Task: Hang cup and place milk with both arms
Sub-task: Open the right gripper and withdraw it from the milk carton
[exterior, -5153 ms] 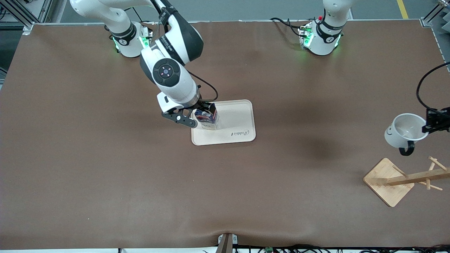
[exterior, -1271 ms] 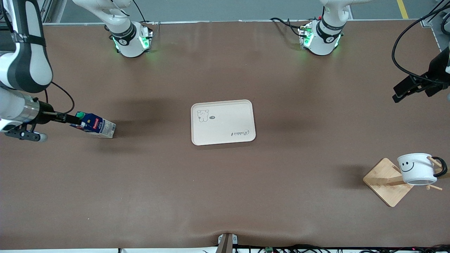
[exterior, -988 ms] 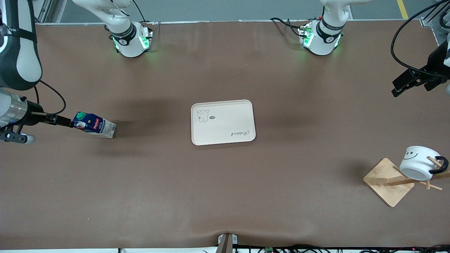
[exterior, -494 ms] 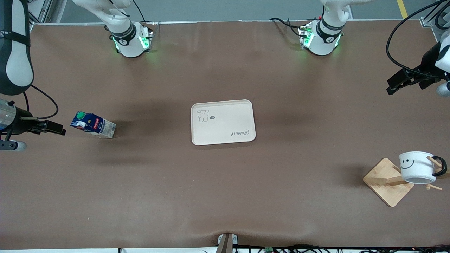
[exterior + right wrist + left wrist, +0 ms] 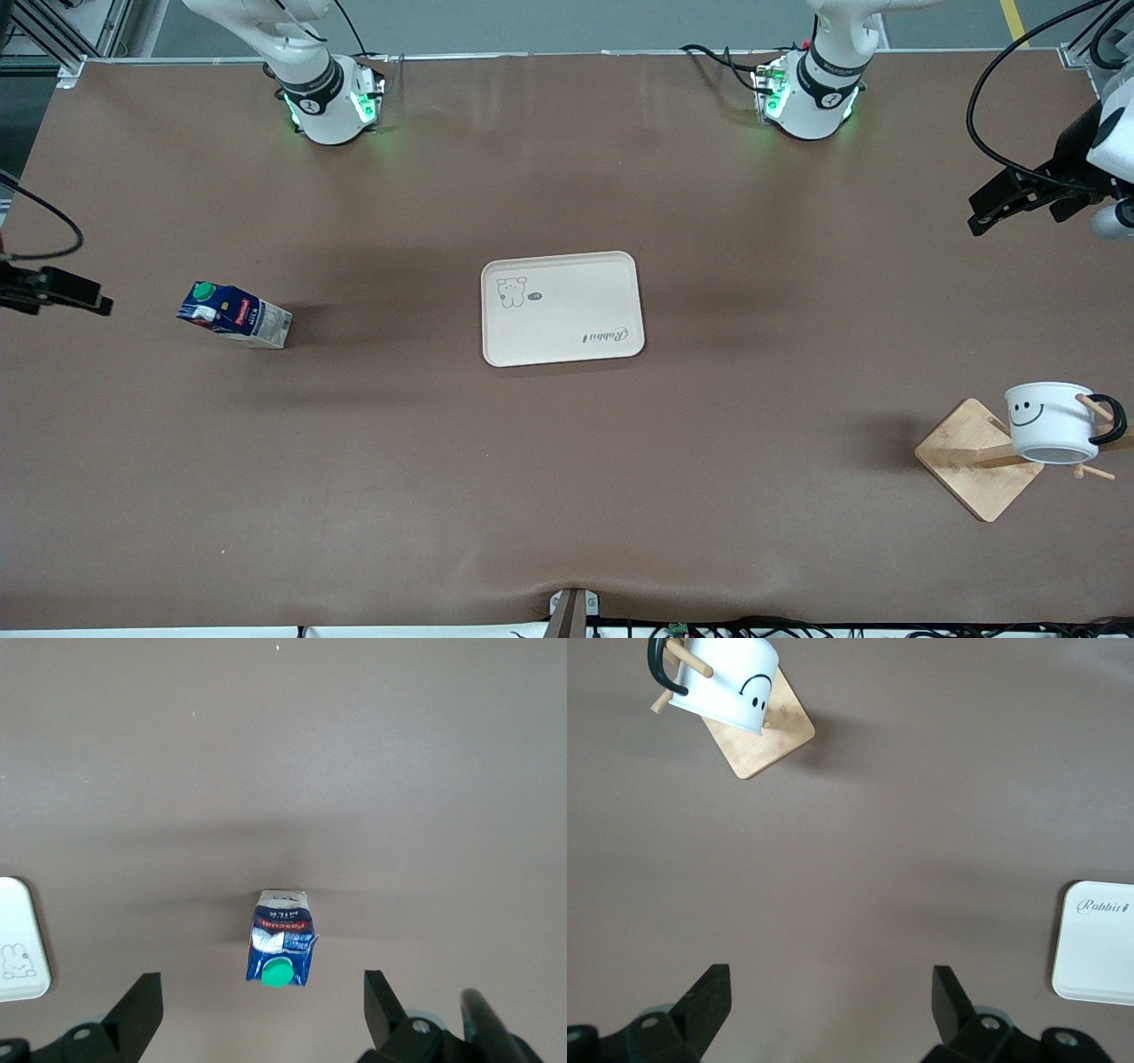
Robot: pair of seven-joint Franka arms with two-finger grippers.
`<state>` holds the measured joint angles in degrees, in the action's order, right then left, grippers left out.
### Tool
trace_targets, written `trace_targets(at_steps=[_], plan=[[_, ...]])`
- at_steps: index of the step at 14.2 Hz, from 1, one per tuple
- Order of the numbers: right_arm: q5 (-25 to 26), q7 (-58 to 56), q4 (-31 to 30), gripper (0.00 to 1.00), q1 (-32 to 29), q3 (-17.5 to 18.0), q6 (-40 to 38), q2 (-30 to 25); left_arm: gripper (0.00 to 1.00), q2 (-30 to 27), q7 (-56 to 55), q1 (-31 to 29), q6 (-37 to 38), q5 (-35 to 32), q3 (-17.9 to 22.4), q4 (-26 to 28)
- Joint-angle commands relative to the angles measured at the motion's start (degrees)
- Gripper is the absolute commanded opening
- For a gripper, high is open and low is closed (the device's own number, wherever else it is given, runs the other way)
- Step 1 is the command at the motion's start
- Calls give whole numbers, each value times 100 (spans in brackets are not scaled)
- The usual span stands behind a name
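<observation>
Cup [image 5: 1051,420]: white, black smiley, black loop handle; hangs by the handle on a peg of the wooden rack [image 5: 979,457], mouth downward; well toward the left arm's end from the tray [image 5: 561,307] and nearer the front camera than it; seemingly hung as asked.
Milk [image 5: 233,315]: dark blue carton, green cap, red label; stands free on the surface [image 5: 567,461], not on the tray but well toward the right arm's end from it, about level with it.
Right pincer [image 5: 75,295]: released, fingers [image 5: 137,1010] spread wide, grasping nothing; over the surface past the milk, away from the tray; the carton lies between it and the tray; this arm is much the nearer to the milk.
Left pincer [image 5: 997,202]: released, empty; over the surface at the left arm's end, well apart from tray and cup.
Surface: brown, matte, bare between items; grey floor along the base edge.
</observation>
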<state>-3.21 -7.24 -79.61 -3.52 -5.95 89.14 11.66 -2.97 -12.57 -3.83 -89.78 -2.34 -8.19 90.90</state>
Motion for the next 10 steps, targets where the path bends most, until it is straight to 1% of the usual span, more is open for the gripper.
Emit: trace_targets(at_steps=[1,3,4,5,6,7,9,10], plan=[[101,-23,183,100,-78,93,-169,-154,100,-81,26,5,48,102,2,33],[241,21,183,100,-26,94,-177,-242,100,-90,26,-4,57,102,2,24],[373,204,96,100,-25,102,-160,-452,100,-98,26,-4,57,102,2,24],[400,310,-105,100,-34,102,-168,-610,100,-107,35,-4,57,102,2,24],[418,311,-446,100,-34,102,-90,-873,100,-116,35,-4,57,102,2,24],[462,311,-954,100,-26,111,154,-1198,100,-116,44,-4,57,67,2,24],[471,311,-2027,100,-17,120,856,-1909,100,-116,44,-13,57,23,11,16],[462,277,-2197,100,-25,120,938,-2035,100,-116,44,-21,57,23,11,16]])
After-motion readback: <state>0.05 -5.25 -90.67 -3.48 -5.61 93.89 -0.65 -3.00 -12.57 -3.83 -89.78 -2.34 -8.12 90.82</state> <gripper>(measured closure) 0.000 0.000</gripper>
